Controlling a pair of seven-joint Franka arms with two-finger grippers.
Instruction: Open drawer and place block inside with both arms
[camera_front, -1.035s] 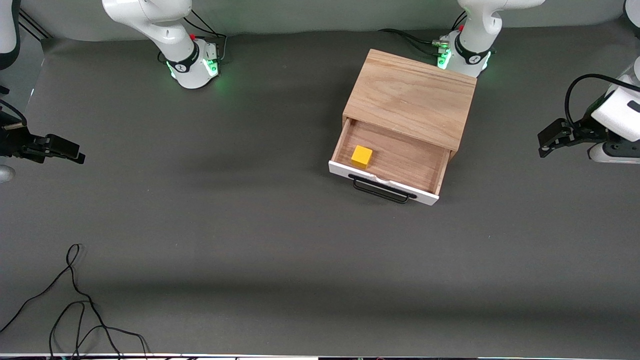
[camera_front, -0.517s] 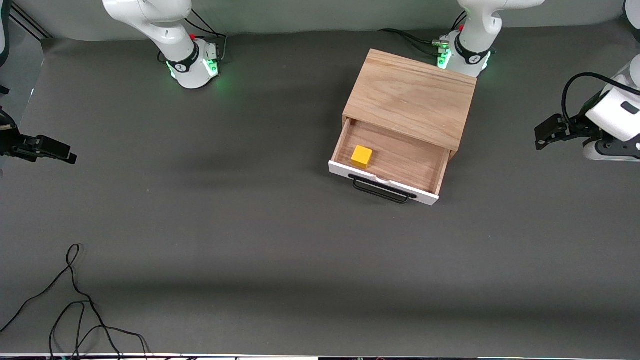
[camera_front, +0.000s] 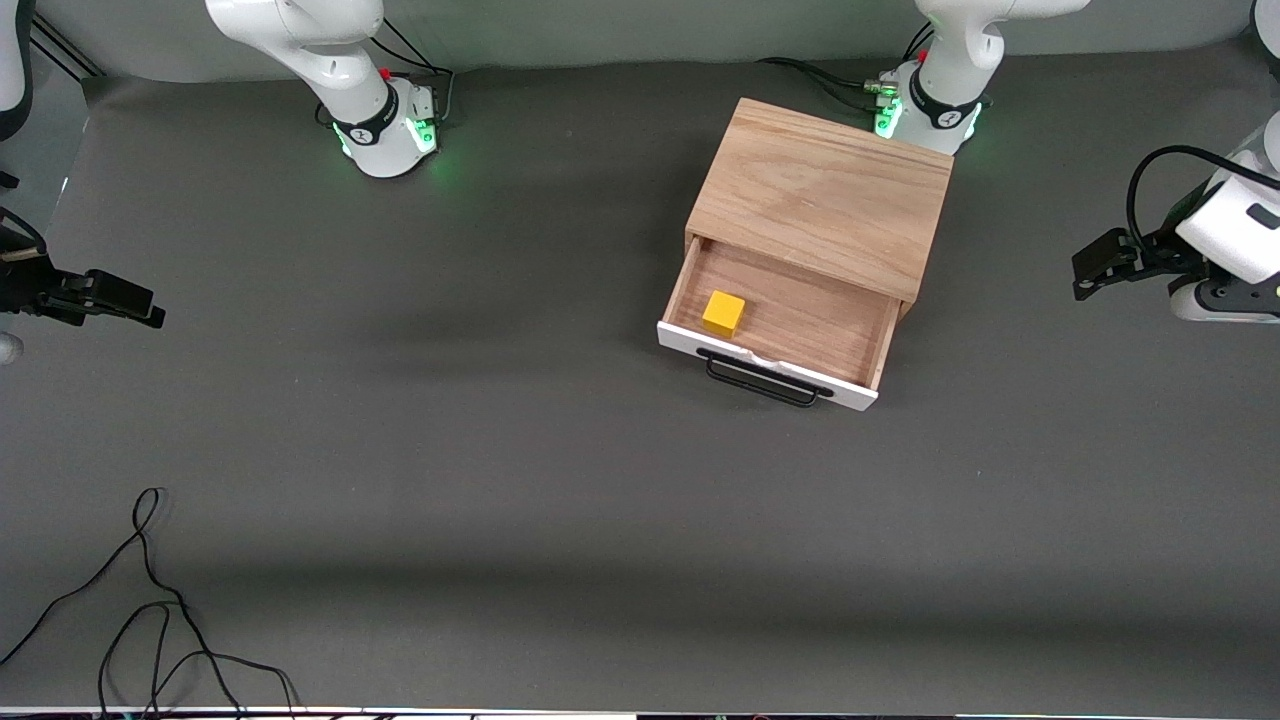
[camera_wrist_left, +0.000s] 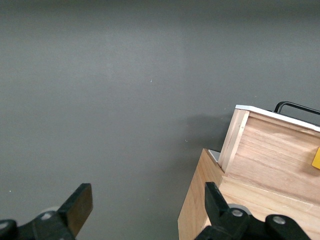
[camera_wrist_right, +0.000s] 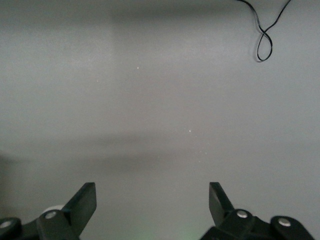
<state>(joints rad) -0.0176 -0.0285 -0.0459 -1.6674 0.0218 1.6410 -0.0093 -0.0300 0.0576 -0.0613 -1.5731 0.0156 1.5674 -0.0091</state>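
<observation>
left gripper (camera_front: 1090, 275) hangs released, fingers (camera_wrist_left: 80, 206) spread, over the table (camera_front: 500, 450) toward the left arm's end from the cabinet (camera_front: 825, 195). right gripper (camera_front: 140, 305) is spread too, well apart from the cabinet. the block (camera_front: 723, 313) sits in the open drawer (camera_front: 790, 320), near its front panel.

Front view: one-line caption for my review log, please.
Small yellow cube lies in the open white-fronted wooden drawer; left gripper and right gripper wait open, apart.

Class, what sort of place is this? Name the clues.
Probably a robotics lab test table: two bolted arms with green-lit bases, a grey mat, and one cabinet whose drawer holds a block.
</observation>
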